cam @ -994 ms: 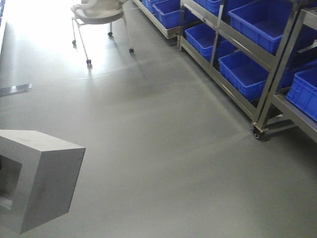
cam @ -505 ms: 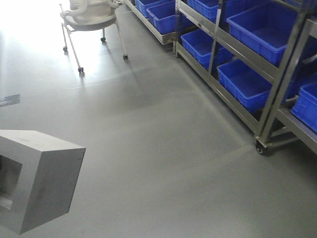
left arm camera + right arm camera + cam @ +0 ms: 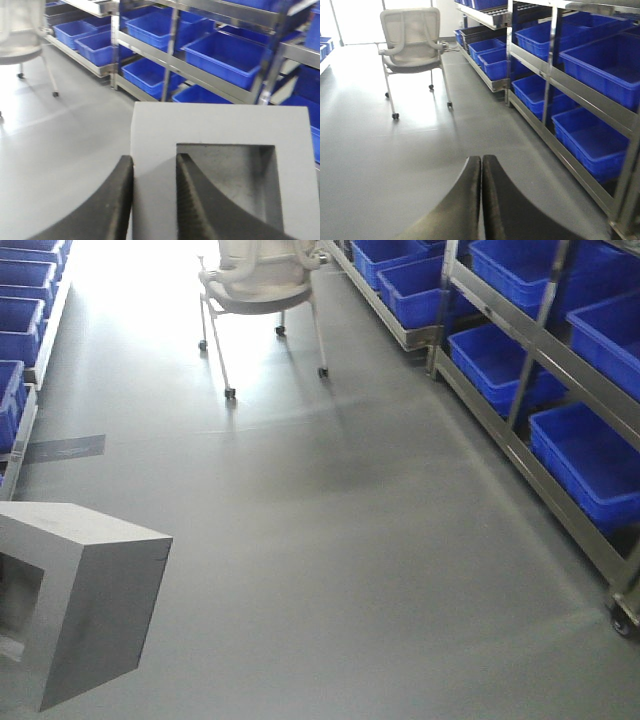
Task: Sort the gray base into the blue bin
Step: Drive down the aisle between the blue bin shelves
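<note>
The gray base (image 3: 90, 600) hangs above the floor at the lower left of the front view, its square recess facing left. In the left wrist view my left gripper (image 3: 154, 160) is shut on the gray base (image 3: 215, 125), one finger outside its wall and the other inside the recess. My right gripper (image 3: 481, 159) is shut with nothing in it, over bare floor. Several blue bins (image 3: 590, 455) sit on the metal racks to the right, and appear again as blue bins (image 3: 225, 52) and blue bins (image 3: 592, 137) in the wrist views. I cannot tell which is the task's blue bin.
A white wheeled chair (image 3: 260, 285) stands on the gray floor ahead. The steel rack (image 3: 520, 455) on casters runs along the right side. More blue bins (image 3: 15, 330) line the far left edge. A dark floor marker (image 3: 65, 448) lies at left.
The scene has swung right in the front view: chair and right rack shifted right, and the left row of bins came into view. The gray base stays in the same spot in view.
</note>
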Robot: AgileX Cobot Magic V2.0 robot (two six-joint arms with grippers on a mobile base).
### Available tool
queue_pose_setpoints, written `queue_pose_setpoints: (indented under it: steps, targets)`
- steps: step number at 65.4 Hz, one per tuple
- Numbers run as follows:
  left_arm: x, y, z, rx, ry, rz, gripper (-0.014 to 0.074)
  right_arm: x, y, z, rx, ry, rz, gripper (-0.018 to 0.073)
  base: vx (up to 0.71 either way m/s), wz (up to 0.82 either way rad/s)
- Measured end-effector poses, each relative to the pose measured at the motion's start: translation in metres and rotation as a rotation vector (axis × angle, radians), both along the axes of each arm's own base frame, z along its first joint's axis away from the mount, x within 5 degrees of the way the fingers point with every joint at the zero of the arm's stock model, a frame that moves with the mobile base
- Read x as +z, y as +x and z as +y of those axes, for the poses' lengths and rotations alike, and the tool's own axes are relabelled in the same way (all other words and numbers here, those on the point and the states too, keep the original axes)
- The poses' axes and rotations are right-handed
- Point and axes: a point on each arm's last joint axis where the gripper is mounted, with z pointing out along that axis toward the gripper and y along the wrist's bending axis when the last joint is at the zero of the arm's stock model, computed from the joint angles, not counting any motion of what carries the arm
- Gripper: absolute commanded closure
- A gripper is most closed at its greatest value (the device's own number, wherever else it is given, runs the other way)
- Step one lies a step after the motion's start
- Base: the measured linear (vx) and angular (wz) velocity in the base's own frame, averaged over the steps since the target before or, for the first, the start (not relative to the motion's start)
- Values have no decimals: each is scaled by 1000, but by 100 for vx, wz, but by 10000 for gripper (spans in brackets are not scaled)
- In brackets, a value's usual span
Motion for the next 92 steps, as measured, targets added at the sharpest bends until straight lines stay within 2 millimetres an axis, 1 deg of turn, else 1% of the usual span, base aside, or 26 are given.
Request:
queue_pose_setpoints:
  steps: [28,92]
  targets:
    - [0,0,0,0,0,0,594,0,0,0,0,0,0,564,40,20]
    - [0,0,0,0,0,0,594,0,0,0,0,0,0,564,42,9]
